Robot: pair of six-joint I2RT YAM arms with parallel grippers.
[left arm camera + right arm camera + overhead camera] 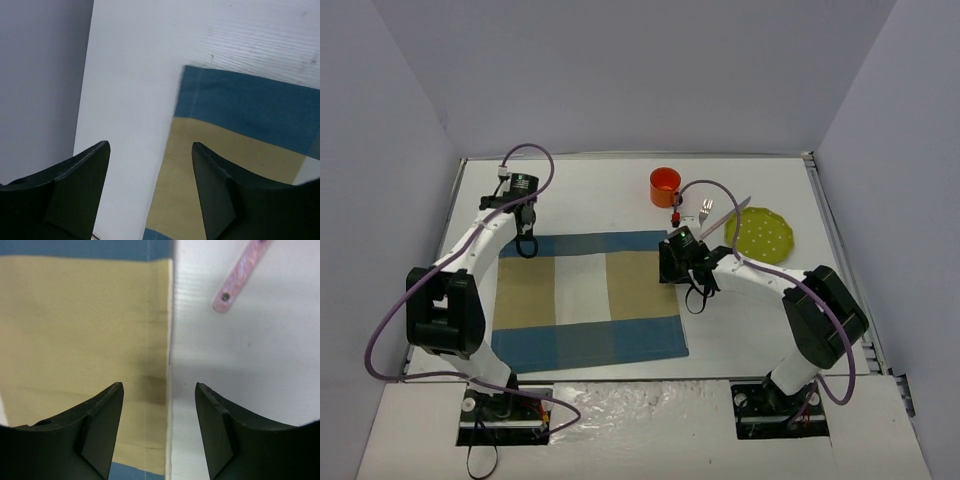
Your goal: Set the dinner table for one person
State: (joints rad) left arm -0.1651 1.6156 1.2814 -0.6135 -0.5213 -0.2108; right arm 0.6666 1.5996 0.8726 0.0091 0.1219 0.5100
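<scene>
We've got the white table (590,195) filling pretty much the whole floor of the booth, under both arms and everything else. Starting on the left, the left gripper (526,246) is raised over the far-left corner of the checked placemat (590,295). From its wrist cam the jaws are clearly apart, nothing between them: one finger (80,185) is over bare table (130,75), the other is over the tan stripe of the placemat (240,115), and the cloth's left edge runs up the gap. The placemat lies flat in the near-middle of the table, blue and tan bands with a white center. Moving right, the right gripper (672,264) is down at the mat's right edge. Jaws are spread there too and holding nothing, with the hem of the placemat (75,325) lined up in the gap and white table (250,365) on the other side. A pink handle (242,272) with a rivet pokes into the top of that view. Behind the gripper there's an orange cup (665,186) standing upright, then a fork (705,210) lying on the table, then a thin utensil (732,213) lying slanted just beside a green dotted plate (761,234). That utensil is a knife.
</scene>
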